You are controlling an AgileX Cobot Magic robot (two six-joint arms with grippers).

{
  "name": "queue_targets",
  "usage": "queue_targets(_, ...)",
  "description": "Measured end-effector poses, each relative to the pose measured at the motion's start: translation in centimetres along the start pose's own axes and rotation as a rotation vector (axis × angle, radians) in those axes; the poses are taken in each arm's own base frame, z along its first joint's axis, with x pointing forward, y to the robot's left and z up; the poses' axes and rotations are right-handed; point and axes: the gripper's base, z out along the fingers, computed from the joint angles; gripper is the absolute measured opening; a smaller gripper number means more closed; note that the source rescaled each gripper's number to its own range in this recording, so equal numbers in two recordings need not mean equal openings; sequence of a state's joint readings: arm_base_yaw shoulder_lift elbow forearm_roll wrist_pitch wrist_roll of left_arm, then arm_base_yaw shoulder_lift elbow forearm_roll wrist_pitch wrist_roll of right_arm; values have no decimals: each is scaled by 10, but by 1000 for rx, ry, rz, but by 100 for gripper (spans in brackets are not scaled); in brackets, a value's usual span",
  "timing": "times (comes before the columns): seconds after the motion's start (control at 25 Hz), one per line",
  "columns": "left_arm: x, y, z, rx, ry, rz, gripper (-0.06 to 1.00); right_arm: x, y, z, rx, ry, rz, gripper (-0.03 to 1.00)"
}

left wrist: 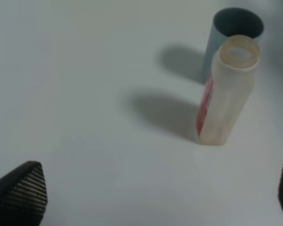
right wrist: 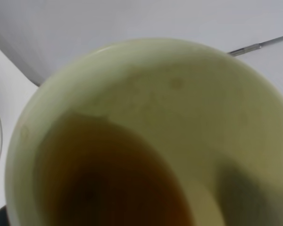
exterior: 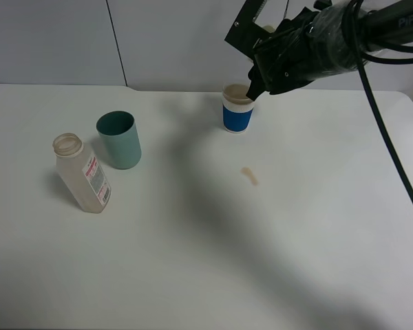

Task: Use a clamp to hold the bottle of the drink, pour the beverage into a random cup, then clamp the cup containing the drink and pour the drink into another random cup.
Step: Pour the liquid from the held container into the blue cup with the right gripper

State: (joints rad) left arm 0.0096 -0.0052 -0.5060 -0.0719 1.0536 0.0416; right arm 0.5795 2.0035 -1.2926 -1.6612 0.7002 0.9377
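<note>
Right gripper (exterior: 255,86) clasps a tipped cream cup (right wrist: 188,99) of brown drink above the blue cup (exterior: 237,118) near the table's (exterior: 296,240) far edge, while the left gripper (left wrist: 155,197) gapes empty near the standing bottle (left wrist: 226,99), with bare tabletop in front.

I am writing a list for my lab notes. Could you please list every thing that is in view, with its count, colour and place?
bottle: one, clear with a red and white label, no cap; left part of the table
teal cup: one, teal; close behind the bottle, slightly to the right
blue cup: one, blue with a white rim, cream inside; far middle of the table
drink: brown; inside the tipped cream cup held by the right gripper
spill mark: one, tan; on the table, nearer the camera than the blue cup
table: one, white
wall: grey; behind the table
left gripper: one, black, open; above the table near the bottle
right gripper: one, black; above the blue cup, opening not visible
</note>
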Motion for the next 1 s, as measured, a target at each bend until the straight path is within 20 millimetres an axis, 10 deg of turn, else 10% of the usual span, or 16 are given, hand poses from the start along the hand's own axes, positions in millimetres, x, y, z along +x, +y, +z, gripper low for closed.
queue_targets(1.0,0,0,0,0,0,0,100,0,-6,-1,71,24,-224,1)
